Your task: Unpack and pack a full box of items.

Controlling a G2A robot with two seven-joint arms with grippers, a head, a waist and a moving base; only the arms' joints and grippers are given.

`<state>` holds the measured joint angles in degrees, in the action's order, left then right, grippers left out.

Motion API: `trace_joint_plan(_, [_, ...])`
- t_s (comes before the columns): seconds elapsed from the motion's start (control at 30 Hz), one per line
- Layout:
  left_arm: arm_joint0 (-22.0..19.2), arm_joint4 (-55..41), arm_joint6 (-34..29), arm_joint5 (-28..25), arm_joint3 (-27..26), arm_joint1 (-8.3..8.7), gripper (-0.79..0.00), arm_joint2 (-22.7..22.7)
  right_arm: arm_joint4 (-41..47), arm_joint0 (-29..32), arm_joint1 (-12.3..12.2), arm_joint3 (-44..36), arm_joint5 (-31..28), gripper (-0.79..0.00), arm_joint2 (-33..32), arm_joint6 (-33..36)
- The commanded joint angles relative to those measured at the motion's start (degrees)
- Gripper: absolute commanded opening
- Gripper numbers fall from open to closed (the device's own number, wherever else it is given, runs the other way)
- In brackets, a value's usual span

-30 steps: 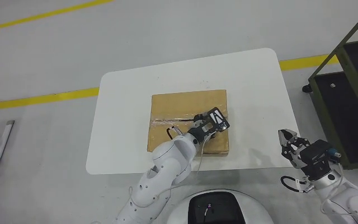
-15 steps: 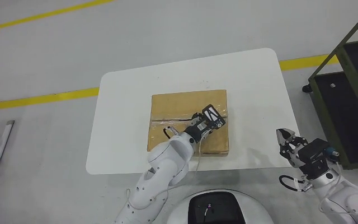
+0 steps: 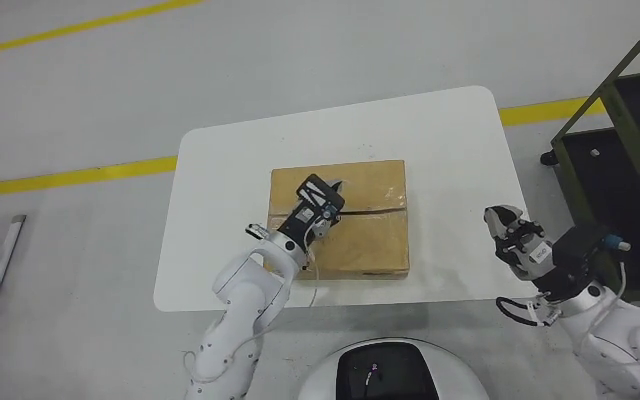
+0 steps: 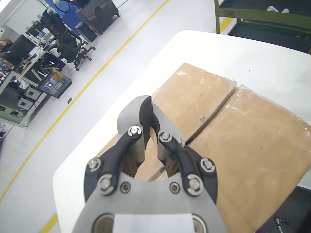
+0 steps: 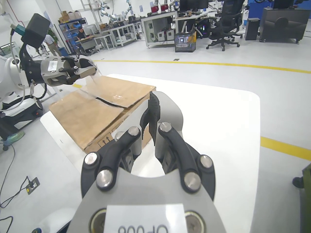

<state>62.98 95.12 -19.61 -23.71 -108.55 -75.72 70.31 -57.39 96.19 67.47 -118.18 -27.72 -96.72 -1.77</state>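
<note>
A brown cardboard box (image 3: 365,235) lies flat in the middle of the white table (image 3: 220,200); it also shows in the wrist views (image 4: 243,134) (image 5: 85,115). Its top flaps meet at a dark seam (image 3: 378,210) that gapes slightly. My left gripper (image 3: 337,187) hovers over the box's far left part, by the seam. In its own view this gripper (image 4: 148,101) has its fingers pressed together. From the right wrist view, the left gripper (image 5: 93,70) pinches a clear strip of tape (image 5: 93,79) lifted off the box top. My right gripper (image 3: 494,216) (image 5: 152,103) sits shut and empty over the table's right front part.
A green metal cart (image 3: 600,180) stands just right of the table, close to my right arm. Bare table surface surrounds the box on all sides. Yellow floor lines (image 3: 90,175) run behind the table.
My left gripper has travelled along the seam from the box's right end to its left part, with the tape lifting behind it. The right gripper's fingers have stayed shut.
</note>
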Motion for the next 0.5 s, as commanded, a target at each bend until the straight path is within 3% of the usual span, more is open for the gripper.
trace_joint_plan(0.0, [0.6,0.0,0.4,0.0,-0.6,0.30,-0.785,2.2,0.8,-1.5,0.0,-0.1,-0.1,-0.785,1.1,1.0])
trace_joint_plan(0.47, [5.9,3.1,-1.3,0.8,-6.7,2.44,-0.785,18.6,-4.6,-10.8,0.5,2.4,3.4,-0.785,12.2,5.6])
